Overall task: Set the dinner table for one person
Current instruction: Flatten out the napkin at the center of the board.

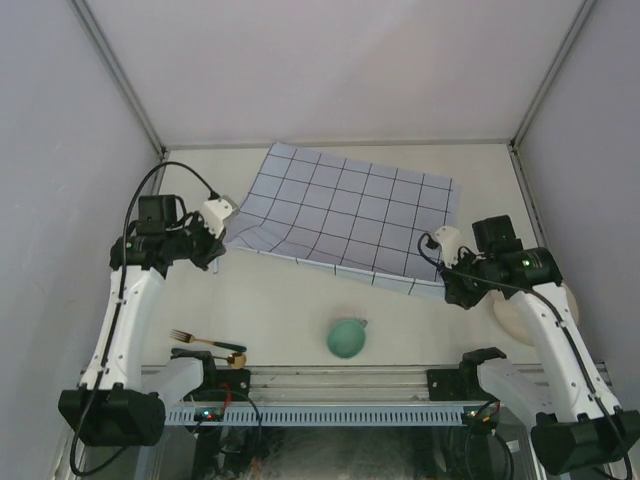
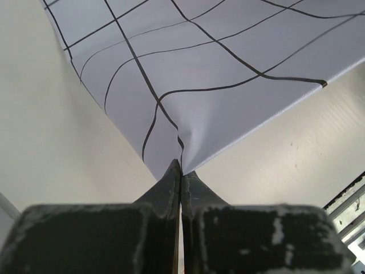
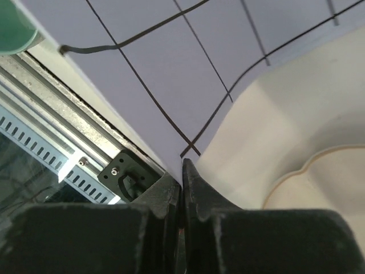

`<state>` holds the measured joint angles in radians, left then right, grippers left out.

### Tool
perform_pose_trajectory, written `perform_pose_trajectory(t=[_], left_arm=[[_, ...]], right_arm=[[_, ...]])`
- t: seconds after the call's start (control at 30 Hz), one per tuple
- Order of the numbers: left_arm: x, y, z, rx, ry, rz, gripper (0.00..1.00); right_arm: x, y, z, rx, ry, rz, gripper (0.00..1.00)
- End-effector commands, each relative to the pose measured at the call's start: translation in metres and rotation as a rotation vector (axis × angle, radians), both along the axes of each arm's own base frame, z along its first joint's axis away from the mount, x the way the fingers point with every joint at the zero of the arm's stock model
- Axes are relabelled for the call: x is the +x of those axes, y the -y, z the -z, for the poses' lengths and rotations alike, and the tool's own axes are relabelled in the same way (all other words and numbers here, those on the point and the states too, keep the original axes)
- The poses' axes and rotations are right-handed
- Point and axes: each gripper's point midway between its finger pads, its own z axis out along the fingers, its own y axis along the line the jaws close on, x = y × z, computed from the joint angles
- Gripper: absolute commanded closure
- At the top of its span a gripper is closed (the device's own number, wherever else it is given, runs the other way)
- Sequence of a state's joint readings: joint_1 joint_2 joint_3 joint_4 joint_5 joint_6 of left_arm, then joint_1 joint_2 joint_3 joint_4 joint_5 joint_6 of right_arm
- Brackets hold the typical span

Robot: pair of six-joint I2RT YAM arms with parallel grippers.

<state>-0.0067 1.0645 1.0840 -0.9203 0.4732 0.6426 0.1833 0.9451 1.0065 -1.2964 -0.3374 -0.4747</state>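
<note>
My left fingers are pressed together on the near left corner of the cloth. The fabric puckers into a small peak just where the two tips meet. My right fingers are clamped in the same way on the cloth's near right corner, and a dark grid line runs right down to the tips.

The cloth is pale blue with dark grid lines. It lies slanted across the far half of the tabletop, with its left side farther back than its right. Both held corners are raised off the surface, and the near edge between them sags and ripples. The tabletop itself is the big cream-white, matte surface that fills the floor of the enclosure under everything else, bare in front of the cloth and along both sides.

A green cup stands near the front edge, roughly in the middle between my two arms and well apart from the cloth. A fork with gold tines and a dark green handle lies at the front left. A cream plate with a wavy rim sits at the right, partly hidden by my right arm in the top view. The metal rail borders the near edge.
</note>
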Motion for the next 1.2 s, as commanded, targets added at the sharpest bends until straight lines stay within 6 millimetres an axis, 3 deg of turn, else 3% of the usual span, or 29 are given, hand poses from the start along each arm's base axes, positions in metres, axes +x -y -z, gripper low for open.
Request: perform_pose_trajectory(t=[0.0,0.1,0.13,0.2,0.27,0.3,0.43,0.47,0.57,0.63,0.73,0.8,0.9,1.0,1.17], left_arm=[[-0.021,-0.009,-0.011,0.023,0.089,0.035,1.00],[-0.031,-0.010,-0.011,0.045,0.102,0.054,0.96],[-0.033,-0.010,-0.010,0.047,0.096,0.064,0.86],[-0.034,-0.008,-0.008,0.039,0.074,0.068,0.56],[-0.036,-0.005,-0.010,0.021,0.046,0.078,0.35],[-0.036,-0.004,-0.016,0.005,0.049,0.076,0.31],[-0.025,0.000,-0.056,-0.063,0.146,0.040,0.17],[-0.020,0.000,-0.066,-0.076,0.176,0.024,0.16],[0.001,0.002,-0.099,-0.133,0.278,-0.023,0.13],[0.025,-0.001,-0.115,-0.188,0.343,-0.102,0.14],[0.069,-0.015,-0.120,-0.278,0.353,-0.295,0.17],[0.100,-0.030,-0.112,-0.303,0.310,-0.439,0.19],[0.137,-0.048,-0.077,-0.285,0.174,-0.592,0.28],[0.148,-0.058,-0.044,-0.240,0.087,-0.657,0.33],[0.142,-0.077,-0.016,-0.148,0.101,-0.698,0.34]], right_arm=[[-0.002,0.016,-0.011,-0.055,0.101,0.010,1.00],[-0.012,0.020,-0.009,-0.057,0.062,0.011,1.00],[-0.017,0.020,-0.009,-0.053,0.052,0.001,1.00],[-0.025,0.018,-0.010,-0.040,0.038,-0.023,0.97],[-0.032,0.018,-0.015,-0.031,0.035,-0.038,0.68],[-0.034,0.017,-0.021,-0.017,0.046,-0.044,0.57],[-0.032,0.010,-0.059,0.047,0.140,-0.058,0.44],[-0.030,0.008,-0.077,0.063,0.194,-0.061,0.40],[-0.021,0.001,-0.110,0.115,0.319,-0.062,0.14],[0.000,0.001,-0.119,0.138,0.402,-0.013,0.04],[0.048,0.010,-0.113,0.133,0.462,0.129,0.01],[0.092,0.023,-0.098,0.107,0.495,0.256,0.02],[0.134,0.031,-0.063,0.075,0.441,0.326,0.03],[0.169,0.041,-0.036,0.025,0.398,0.387,0.04],[0.226,0.067,0.001,-0.113,0.396,0.435,0.04]])
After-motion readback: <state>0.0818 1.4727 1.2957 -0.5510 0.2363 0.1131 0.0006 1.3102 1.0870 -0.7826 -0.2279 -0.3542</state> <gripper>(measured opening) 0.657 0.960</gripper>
